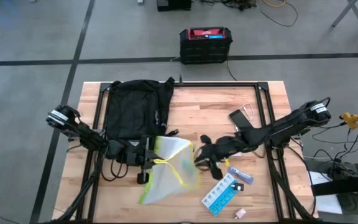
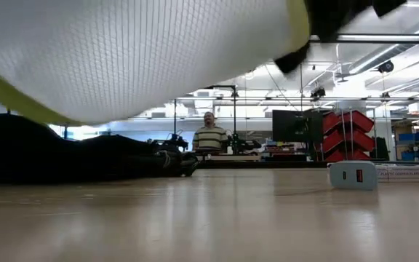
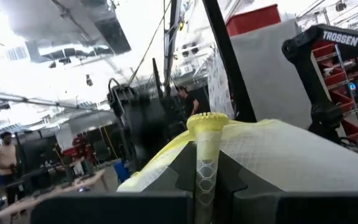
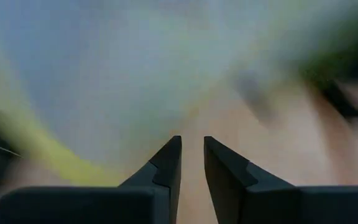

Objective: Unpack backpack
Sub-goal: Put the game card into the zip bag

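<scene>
The backpack [image 1: 135, 112] lies flat in the upper left of the high view. Just below it, a white mesh pouch [image 1: 169, 165] hangs pinched by its yellow edge in the left gripper [image 1: 146, 160]. The right gripper [image 1: 199, 160] sits at the pouch's right edge, fingers slightly apart, gripping nothing.

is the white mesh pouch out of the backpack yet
Out. The left gripper holds the mesh pouch by its yellow edge, clear of the backpack.

Bright overhead ceiling lights fill the room, blowing out to white glare in the left wrist view. The table [image 1: 191, 109] is evenly lit with soft shadows. The right wrist view is smeared with blur; the white mesh pouch [image 2: 137, 51] looms unfocused.
</scene>
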Controlling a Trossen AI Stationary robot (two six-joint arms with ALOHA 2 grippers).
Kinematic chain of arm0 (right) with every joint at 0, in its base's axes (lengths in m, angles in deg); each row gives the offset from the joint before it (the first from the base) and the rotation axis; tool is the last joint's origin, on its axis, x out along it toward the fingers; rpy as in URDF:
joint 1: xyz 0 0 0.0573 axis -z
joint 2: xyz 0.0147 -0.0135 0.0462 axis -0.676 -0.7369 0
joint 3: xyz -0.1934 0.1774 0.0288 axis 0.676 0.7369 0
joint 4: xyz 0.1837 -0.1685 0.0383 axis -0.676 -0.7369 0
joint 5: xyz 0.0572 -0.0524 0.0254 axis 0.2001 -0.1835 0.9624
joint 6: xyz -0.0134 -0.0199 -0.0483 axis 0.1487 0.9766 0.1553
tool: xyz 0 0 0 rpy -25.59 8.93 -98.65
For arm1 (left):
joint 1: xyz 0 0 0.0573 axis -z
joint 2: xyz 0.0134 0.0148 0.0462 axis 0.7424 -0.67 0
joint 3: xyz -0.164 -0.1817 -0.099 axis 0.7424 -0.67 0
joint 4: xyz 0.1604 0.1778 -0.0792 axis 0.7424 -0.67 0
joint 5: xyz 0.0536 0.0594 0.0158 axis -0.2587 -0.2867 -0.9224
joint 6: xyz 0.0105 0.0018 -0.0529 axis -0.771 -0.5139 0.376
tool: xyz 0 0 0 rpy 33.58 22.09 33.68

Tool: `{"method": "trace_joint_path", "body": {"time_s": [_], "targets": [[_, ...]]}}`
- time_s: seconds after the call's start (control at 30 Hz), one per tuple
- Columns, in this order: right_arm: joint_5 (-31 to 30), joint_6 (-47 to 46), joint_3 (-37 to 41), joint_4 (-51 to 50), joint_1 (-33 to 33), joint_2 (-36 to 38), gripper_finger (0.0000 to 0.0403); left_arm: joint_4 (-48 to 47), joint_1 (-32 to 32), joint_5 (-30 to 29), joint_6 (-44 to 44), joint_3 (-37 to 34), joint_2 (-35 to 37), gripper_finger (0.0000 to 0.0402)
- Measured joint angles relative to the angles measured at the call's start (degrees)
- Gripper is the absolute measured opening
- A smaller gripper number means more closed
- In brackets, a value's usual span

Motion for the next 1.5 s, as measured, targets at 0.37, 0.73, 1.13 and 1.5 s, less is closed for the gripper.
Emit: {"method": "trace_joint_path", "body": {"time_s": [0.37, 0.73, 1.13, 1.5], "targets": [[-3.74, 5.26, -3.96, -8.13, -1.18, 1.70, 0.0008, -2.65, -1.97, -0.16, 4.25, 8.82, -8.31, 0.0000], [-17.78, -0.20, -7.38, -42.20, -5.52, 13.71, 0.0002, -2.35, -3.61, -0.86, -0.20, 12.00, -5.19, 0.0000], [-17.33, -7.47, 0.78, -56.57, -2.18, 15.66, 0.0122, -4.08, -7.29, -0.03, 8.25, 11.55, -7.68, 0.0000], [-12.17, -4.19, 8.66, -50.08, 3.50, 14.91, 0.0337, -11.94, -5.00, 0.45, 12.97, 11.46, -7.79, 0.0000]]}}
